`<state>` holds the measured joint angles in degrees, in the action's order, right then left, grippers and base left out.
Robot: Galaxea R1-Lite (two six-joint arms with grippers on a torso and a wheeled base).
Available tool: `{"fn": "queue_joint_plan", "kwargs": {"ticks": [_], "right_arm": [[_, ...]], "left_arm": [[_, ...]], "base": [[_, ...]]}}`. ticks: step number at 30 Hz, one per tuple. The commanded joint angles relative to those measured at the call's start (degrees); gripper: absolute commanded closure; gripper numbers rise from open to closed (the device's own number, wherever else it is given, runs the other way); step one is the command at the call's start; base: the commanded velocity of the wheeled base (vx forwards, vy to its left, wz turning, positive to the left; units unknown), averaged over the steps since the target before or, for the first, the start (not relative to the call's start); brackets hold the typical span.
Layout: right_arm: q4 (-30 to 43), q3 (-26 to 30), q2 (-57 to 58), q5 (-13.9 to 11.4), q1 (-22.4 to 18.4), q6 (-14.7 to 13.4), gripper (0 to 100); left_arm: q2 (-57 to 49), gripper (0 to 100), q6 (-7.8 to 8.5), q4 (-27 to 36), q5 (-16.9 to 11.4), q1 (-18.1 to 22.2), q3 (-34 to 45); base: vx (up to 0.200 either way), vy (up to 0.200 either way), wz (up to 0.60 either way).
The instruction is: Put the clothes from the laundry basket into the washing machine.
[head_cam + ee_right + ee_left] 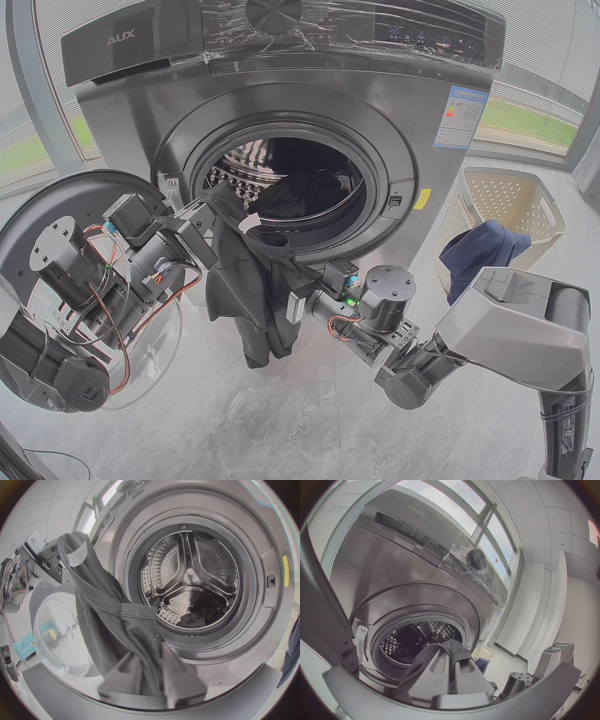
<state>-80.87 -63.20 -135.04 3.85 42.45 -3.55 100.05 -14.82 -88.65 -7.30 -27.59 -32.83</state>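
Left gripper (211, 209): mine, clamped on the black garment (247, 284), just before the washing machine (400, 125) opening.
Right gripper (299, 289): pinching the same garment (it hangs between us).
Basket (544, 219): holds a blue cloth (484, 247).

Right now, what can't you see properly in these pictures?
- Laundry basket, head view: the blue garment and the right arm cover its lower part.
- Clothes in the drum, right wrist view: a dark heap, pieces uncountable.
- Black garment, left wrist view: the left gripper hides all but a strap.
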Motion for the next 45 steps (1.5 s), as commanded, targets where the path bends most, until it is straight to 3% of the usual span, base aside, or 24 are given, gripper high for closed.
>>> {"fn": "queue_joint_plan", "kwargs": {"ticks": [1,12,19,23,30,45], "right_arm": [[-0.07,3.17,4.08,0.01,-0.35,-0.14,100],[0.89,18.11,23.15,0.10,-4.39,0.21,100],[0.10,20.74,30.97,0.10,-7.82,-0.23,100],[-0.34,24.52,34.40,0.01,-8.52,-0.58,100],[-0.95,24.26,35.46,0.54,-7.73,-0.41,100],[-1.92,21.54,37.92,1.68,-7.73,-0.14,100]], "left_arm": [[0.24,100,-0.03,-0.03,0.01,0.08,0.13],[-0.29,100,0.06,0.06,-0.26,0.52,1.19],[-0.82,100,0.67,-0.03,-0.26,-0.10,2.33],[-2.49,100,1.90,0.06,-0.34,-0.19,2.86],[-3.98,100,3.84,0.06,-0.08,-1.42,2.42],[-6.88,100,4.19,0.06,0.10,-1.50,1.01]], "base": [[0.000,0.000,0.00],[0.000,0.000,0.00],[0.000,0.000,0.00],[0.000,0.000,0.00],[0.000,0.000,0.00],[0.000,0.000,0.00]]}}
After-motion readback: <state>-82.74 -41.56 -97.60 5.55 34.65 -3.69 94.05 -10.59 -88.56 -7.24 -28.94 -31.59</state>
